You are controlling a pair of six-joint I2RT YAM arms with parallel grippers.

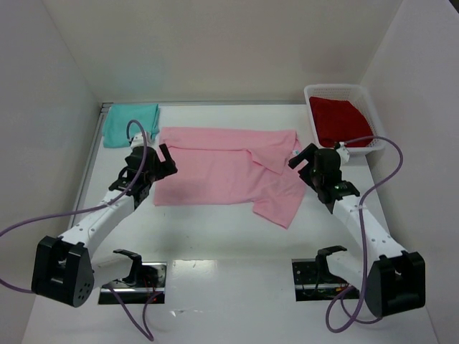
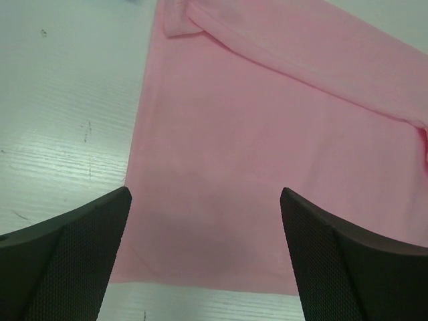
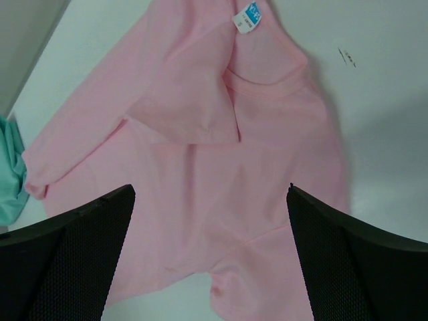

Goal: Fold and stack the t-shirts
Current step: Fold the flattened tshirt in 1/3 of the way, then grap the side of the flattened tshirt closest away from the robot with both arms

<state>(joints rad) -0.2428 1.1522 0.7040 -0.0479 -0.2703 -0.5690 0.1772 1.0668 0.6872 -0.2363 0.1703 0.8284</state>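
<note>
The pink t-shirt lies across the middle of the table, partly folded. Its far edge is turned over on itself and a sleeve is doubled in near the right end, so much of the front is covered. At that right end the right wrist view shows the neck opening and a small white label, its print too small to read.

The left gripper sits at the shirt's left edge and the right gripper at its right edge. Both have their fingers spread wide, with pink cloth and some white table showing between them. In each wrist view the dark fingers are cut off by the lower frame edge, and the tips are clear of the fabric.

The teal t-shirt lies folded in the far left corner, just beside the pink one. The red t-shirt is bunched in the white basket at far right, its shape hard to make out.
</note>
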